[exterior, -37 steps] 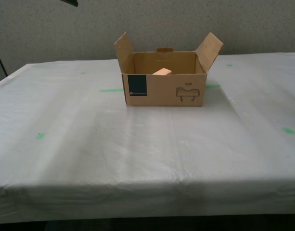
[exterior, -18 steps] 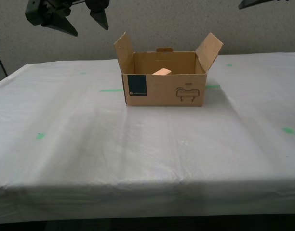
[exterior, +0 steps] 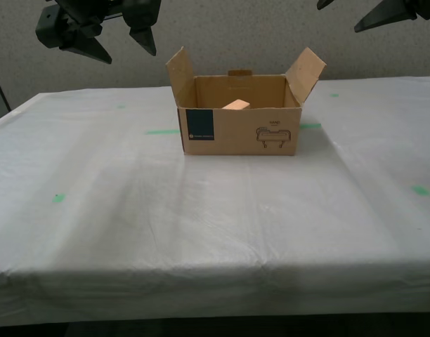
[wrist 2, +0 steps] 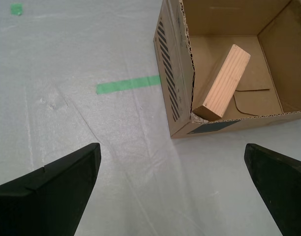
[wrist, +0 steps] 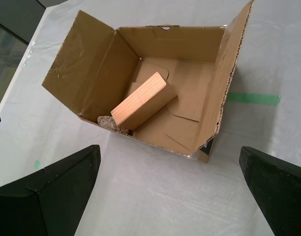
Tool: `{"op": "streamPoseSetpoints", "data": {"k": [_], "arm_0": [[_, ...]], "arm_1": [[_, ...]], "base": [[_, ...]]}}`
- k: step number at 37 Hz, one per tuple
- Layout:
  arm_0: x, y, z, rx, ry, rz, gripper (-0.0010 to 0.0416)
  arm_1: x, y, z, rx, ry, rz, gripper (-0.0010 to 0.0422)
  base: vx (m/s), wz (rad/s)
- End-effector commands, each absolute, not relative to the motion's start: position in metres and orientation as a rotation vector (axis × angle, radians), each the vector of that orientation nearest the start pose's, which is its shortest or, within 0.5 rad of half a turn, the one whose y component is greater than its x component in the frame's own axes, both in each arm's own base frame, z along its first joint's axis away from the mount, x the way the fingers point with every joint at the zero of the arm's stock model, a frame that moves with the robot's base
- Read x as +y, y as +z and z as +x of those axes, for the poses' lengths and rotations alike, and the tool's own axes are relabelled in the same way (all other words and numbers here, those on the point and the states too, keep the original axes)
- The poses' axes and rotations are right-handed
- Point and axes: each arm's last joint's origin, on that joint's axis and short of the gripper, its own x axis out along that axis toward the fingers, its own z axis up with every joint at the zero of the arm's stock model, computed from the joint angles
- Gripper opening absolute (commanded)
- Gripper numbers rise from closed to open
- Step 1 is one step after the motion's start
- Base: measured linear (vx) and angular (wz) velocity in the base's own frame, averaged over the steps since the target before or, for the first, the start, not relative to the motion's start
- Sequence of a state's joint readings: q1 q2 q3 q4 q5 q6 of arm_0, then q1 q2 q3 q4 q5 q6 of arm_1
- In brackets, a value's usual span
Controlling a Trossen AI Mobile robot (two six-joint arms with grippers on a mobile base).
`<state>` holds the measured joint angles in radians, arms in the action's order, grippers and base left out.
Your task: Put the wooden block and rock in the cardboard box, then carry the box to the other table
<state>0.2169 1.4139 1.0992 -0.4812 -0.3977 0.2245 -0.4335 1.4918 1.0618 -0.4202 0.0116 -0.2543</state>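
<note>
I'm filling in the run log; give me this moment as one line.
cardboard box: on other table | wooden block: inside, tilted | rock: inside, under block | my first gripper: open, empty | my second gripper: open, empty

We can read no words, cardboard box point(exterior: 239, 130) front carries a dark teal label point(exterior: 199, 125) with print too small to read, a small line drawing point(exterior: 275, 135) beside it
</note>
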Motion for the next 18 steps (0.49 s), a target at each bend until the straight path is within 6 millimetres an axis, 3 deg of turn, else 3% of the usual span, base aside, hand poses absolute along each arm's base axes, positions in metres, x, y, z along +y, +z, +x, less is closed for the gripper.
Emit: {"op": "streamPoseSetpoints", "data": {"k": [1,18], "arm_0": [[0.075,0.2783,0.2872,0.866,0.487,0.28,0.0394],[0.075,0.2784,0.2872,0.866,0.487,0.281,0.0394]], "arm_1": [[-0.1308,0.2468,0.2819,0.88,-0.305,-0.056,0.04],[-0.1308,0.2468,0.282,0.881,-0.305,-0.056,0.04]], "base": [[0.0,0.0],[0.0,0.0]]}}
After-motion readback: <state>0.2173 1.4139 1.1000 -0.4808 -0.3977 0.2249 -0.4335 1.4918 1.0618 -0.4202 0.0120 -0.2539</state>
